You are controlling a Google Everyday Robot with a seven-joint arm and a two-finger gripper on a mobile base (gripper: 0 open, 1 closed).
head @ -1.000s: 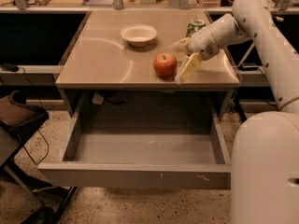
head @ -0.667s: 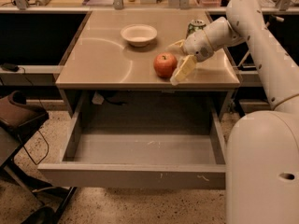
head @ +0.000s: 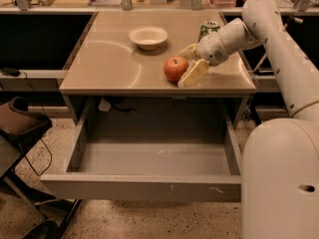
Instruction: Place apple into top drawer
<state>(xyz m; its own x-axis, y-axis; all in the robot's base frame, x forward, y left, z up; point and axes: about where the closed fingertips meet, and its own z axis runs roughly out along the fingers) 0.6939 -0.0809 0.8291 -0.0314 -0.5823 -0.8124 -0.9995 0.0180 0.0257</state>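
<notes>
Apple (head: 176,68) sits on tabletop (head: 109,66) near its front edge, right of frame centre, upright with stem up. Claw (head: 187,62) is just to the apple's right, spread apart, not clenched; one pale finger (head: 194,72) lies at the apple's lower right side and the other sits behind it at upper right. Can't tell if either touches the fruit. White arm comes in from the upper right. Green can (head: 208,29) stands behind the claw, white bowl (head: 148,37) farther back, left of the apple. Top drawer (head: 144,187) is pulled out below the tabletop, across the lower frame.
</notes>
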